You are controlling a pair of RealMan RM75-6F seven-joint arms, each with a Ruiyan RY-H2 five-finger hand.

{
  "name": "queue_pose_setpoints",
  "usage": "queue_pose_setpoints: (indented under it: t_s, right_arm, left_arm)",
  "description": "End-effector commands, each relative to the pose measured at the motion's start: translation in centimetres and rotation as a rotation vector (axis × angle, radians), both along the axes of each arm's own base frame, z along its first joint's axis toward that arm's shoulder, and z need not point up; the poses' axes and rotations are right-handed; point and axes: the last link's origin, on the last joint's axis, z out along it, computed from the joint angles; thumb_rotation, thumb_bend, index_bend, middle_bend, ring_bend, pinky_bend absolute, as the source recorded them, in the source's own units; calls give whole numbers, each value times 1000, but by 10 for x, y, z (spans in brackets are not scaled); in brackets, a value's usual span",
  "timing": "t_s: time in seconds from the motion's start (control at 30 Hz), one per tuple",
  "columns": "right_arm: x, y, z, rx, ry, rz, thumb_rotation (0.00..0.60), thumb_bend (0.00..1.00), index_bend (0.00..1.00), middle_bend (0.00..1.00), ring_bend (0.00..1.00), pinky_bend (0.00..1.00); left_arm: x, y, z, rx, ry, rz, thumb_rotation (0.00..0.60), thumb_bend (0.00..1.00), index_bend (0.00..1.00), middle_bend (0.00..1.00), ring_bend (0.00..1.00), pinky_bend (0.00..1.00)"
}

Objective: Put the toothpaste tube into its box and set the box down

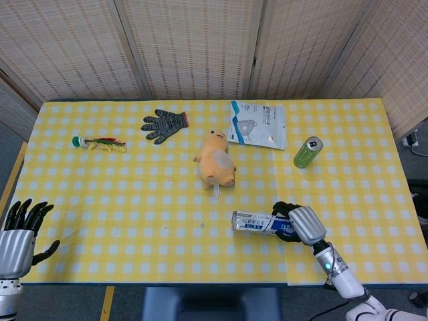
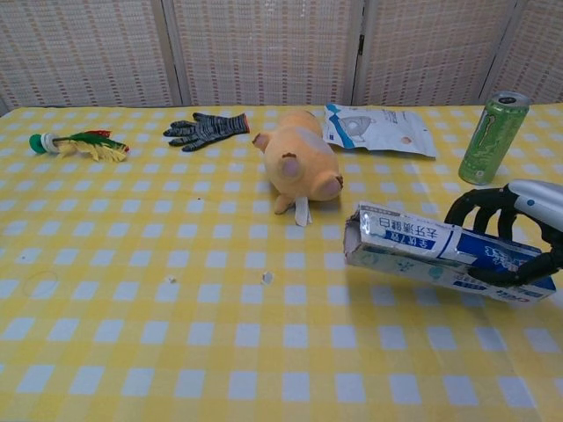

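Chest view: right hand (image 2: pixel 519 237) grips the toothpaste box (image 2: pixel 440 252), its near end flap open, contents unseen.

The box is just above the table (image 1: pixel 100 200), near right in the right hand (image 1: pixel 302 225), the plush toy (image 1: pixel 216 163) behind it, the glove (image 1: pixel 164 124) far left, the can (image 1: pixel 307 152) right.
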Motion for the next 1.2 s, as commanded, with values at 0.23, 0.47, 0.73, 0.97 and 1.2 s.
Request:
queue_pose_setpoints:
  t_s: [0.23, 0.47, 0.73, 0.97, 1.2]
  right_arm:
    - [-6, -4, -3, 36, 71, -52, 600, 315, 387, 223, 342, 558]
    - [-5, -3, 1, 45, 80, -38, 600, 315, 219, 99, 241, 492]
    - [-7, 6, 25, 39, 135, 8, 600, 315, 17, 0, 125, 365]
    - [-16, 18, 56, 35, 240, 1, 600, 315, 0, 0, 2, 163]
    - [-24, 43, 103, -155, 233, -4, 600, 315, 0, 0, 0, 11]
  left_arm:
    - [-8, -7, -6, -32, -19, 36, 600, 235, 209, 196, 67, 0]
    - [-11, -10, -5, -34, -28, 51, 600, 235, 207, 196, 68, 0]
    - [-8, -15, -3, -27, -27, 44, 600, 235, 202, 196, 68, 0]
    - [-6, -18, -2, -32, -31, 53, 600, 235, 200, 196, 68, 0]
    - [-5, -22, 1, -15, 9, 47, 600, 235, 199, 194, 68, 0]
